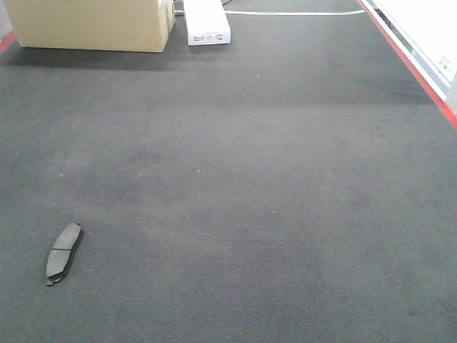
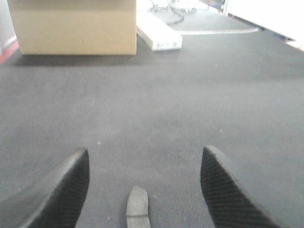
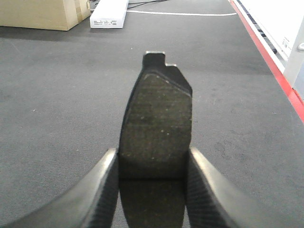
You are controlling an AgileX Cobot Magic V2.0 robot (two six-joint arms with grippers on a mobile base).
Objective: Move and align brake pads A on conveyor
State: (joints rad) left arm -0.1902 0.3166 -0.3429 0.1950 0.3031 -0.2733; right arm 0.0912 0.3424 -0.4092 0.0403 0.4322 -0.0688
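Right now my right fingers are clamped on one brake pad, pinching its long edges so it points straight out toward 12 o'clock over the belt, tabbed end leading. Held flat-faced like that, I judge it can be laid down and squared with the belt's run without turning it in the grip.

My left fingers stand apart, one at 7 and one at 5 o'clock of the wrist view. A second pad lies flat on the belt at 6 o'clock, touching neither. Those fingers are still well above it, not yet set for closing on its sides or nudging it straight.

In the front view that same pad, I take it, sits at 8 o'clock, its far end leaning toward 1 o'clock. It is well apart from the cardboard box and white box up at 11 to 12 o'clock. No other pads show.
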